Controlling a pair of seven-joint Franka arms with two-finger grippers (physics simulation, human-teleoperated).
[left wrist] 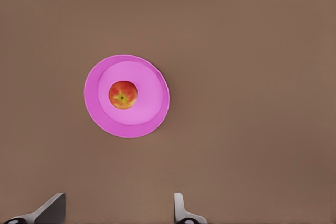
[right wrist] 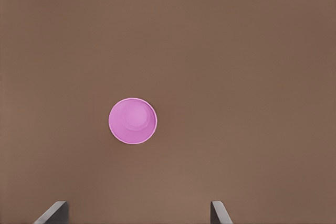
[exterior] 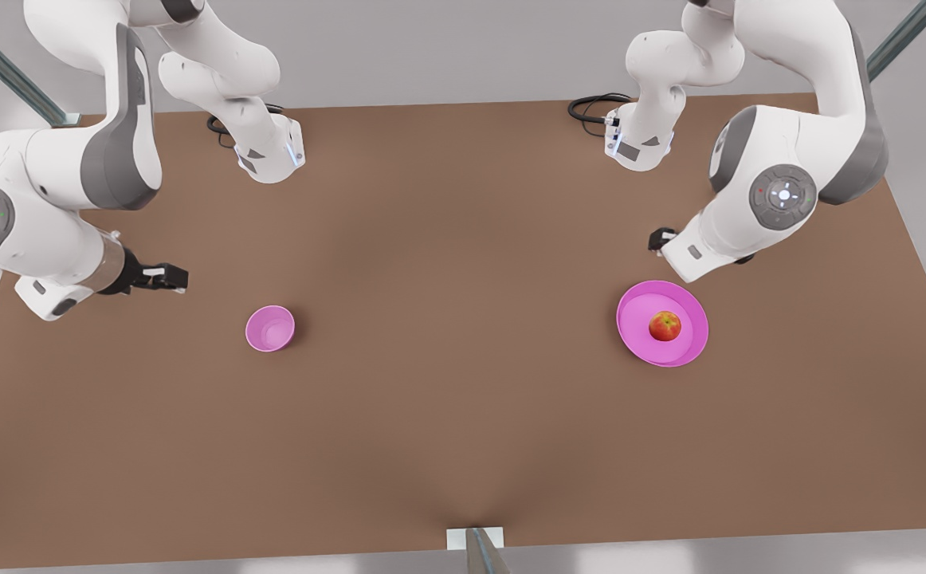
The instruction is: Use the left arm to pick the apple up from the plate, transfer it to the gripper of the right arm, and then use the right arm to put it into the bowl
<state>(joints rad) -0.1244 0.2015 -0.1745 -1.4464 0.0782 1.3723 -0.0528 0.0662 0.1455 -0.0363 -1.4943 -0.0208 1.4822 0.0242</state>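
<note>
A: Front view puts the apple [exterior: 665, 325] in the middle of the plate [exterior: 640, 341], at the front view's right, under the left arm [exterior: 782, 195]. Why so high?

B: I'd judge it hasn't begun its descent. Left wrist view shows the left gripper [left wrist: 118, 213] with fingers spread wide, nothing between them, well above the fruit.

A: And the other?

B: The right gripper [right wrist: 139, 214] waits, fingers parted too, above the empty bowl [right wrist: 133, 120], well apart from the plate.
</note>
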